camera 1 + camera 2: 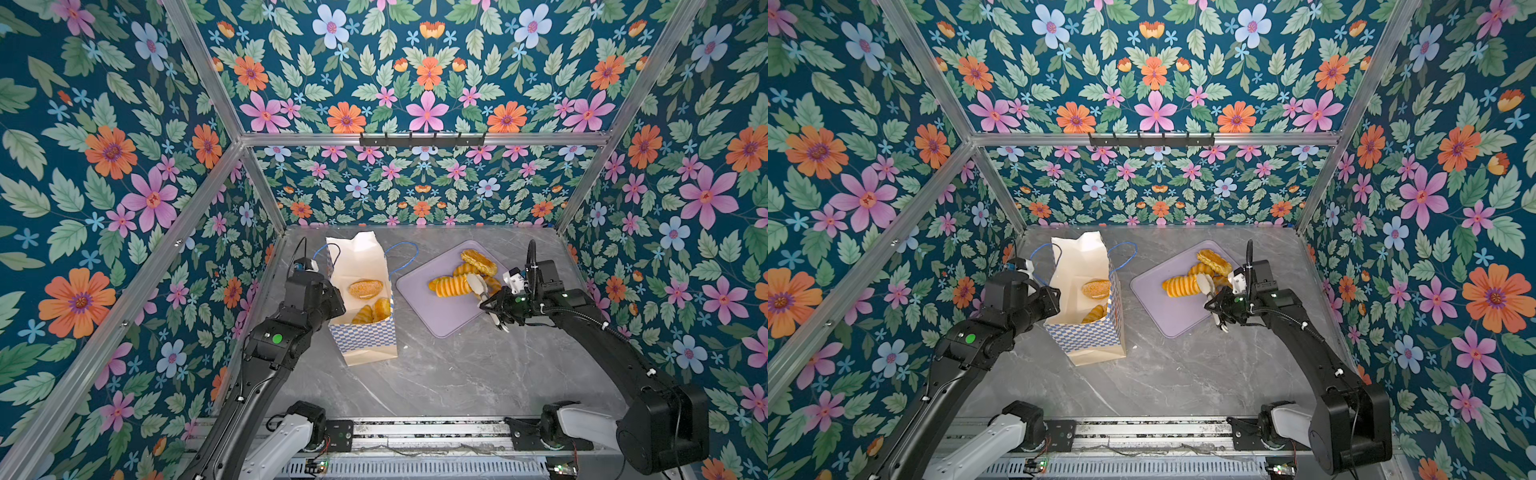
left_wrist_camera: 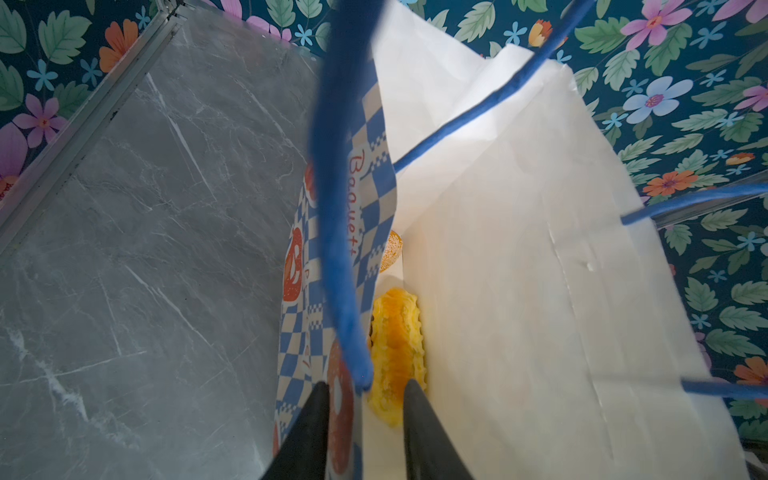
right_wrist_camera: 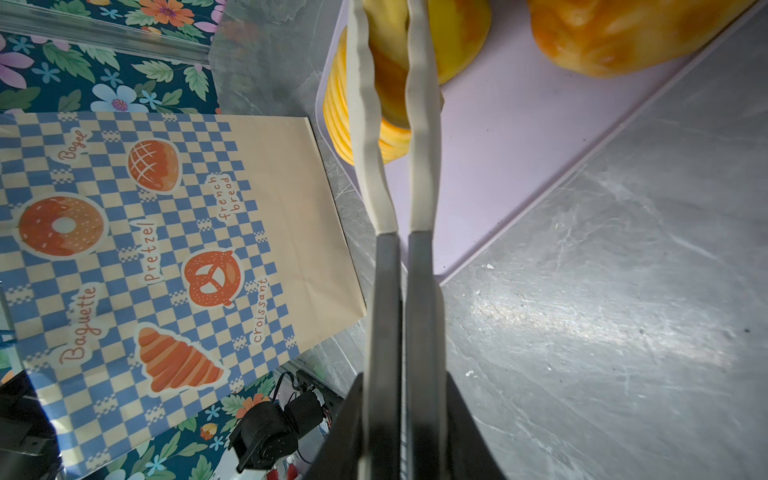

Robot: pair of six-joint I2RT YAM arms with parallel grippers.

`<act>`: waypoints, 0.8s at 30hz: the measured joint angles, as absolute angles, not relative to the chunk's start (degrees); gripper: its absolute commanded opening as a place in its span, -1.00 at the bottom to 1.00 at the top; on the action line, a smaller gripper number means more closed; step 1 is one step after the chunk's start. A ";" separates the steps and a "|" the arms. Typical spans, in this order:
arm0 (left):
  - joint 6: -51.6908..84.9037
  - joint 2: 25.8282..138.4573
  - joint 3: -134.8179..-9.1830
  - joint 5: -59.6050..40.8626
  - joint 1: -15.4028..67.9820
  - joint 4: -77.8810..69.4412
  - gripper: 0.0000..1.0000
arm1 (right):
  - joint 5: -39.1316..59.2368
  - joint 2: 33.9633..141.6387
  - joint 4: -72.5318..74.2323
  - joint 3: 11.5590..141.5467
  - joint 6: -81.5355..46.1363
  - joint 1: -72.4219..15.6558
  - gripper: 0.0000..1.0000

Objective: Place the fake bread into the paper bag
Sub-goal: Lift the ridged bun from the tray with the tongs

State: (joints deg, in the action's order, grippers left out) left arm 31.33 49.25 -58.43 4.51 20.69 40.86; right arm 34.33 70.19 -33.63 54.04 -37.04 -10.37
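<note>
top views: right gripper point(image 1: 484, 308) sits at the right-hand end of a ribbed roll point(image 1: 449, 286) on the lavender tray point(image 1: 440, 320). jaws narrow, roll end between them, roll lying on the tray. more fake bread point(image 1: 478, 262) is piled just behind it. paper bag point(image 1: 365, 340) stands upright left of the tray, mouth open, a round bun and croissants inside. left gripper's tips are hidden behind its own wrist at the bag's left rim. same layout seen for roll point(image 1: 1181, 286) and bag point(image 1: 1092, 336).

left wrist: left gripper point(image 2: 365, 388) straddles the bag's checkered wall point(image 2: 374, 174), one finger outside, one inside, a small gap, paper not pinched. a ridged yellow loaf point(image 2: 397, 353) lies in the bag just past the inner finger. blue cord handle point(image 2: 336, 208) hangs across. grey table point(image 2: 145, 249) beside.

right wrist: cream fingers point(image 3: 365, 124) close together, glossy orange-yellow ribbed bread clamped between the tips.
</note>
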 measured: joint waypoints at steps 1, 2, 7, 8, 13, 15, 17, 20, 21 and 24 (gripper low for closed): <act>31.33 49.17 -58.54 4.56 20.69 40.88 -0.35 | 34.30 70.02 -33.93 54.26 -37.04 -10.37 -0.60; 31.33 49.10 -58.76 4.58 20.69 40.93 -0.37 | 34.30 69.78 -34.39 54.59 -37.04 -10.37 -0.59; 31.38 48.66 -59.40 4.62 20.69 40.97 -0.51 | 34.28 68.27 -36.36 57.17 -37.04 -10.35 -0.59; 31.38 48.64 -59.40 4.64 20.69 40.97 -0.55 | 34.28 67.90 -36.64 57.78 -37.04 -10.35 -0.59; 31.48 48.53 -59.27 4.62 20.69 40.99 -0.70 | 34.00 66.72 -38.39 60.84 -37.01 -10.35 -0.60; 31.48 48.49 -59.09 4.62 20.69 41.01 -0.76 | 33.87 66.26 -39.40 62.11 -37.01 -10.35 -0.60; 31.48 48.49 -59.09 4.62 20.69 41.01 -0.81 | 33.82 65.93 -40.36 63.40 -37.01 -10.35 -0.59; 31.48 48.51 -59.09 4.62 20.69 41.01 -0.87 | 33.58 65.65 -41.71 65.91 -36.95 -10.35 -0.60; 31.48 48.51 -59.09 4.62 20.69 41.01 -0.88 | 33.41 65.52 -42.22 66.87 -36.95 -10.35 -0.59; 31.48 48.69 -59.18 4.62 20.69 41.01 -0.91 | 33.12 65.41 -43.40 69.73 -36.80 -10.37 -0.59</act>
State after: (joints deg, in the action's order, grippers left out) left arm 31.48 48.69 -59.18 4.62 20.69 41.01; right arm 33.12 65.41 -43.40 69.73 -36.80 -10.37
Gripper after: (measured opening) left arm 0.053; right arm 0.258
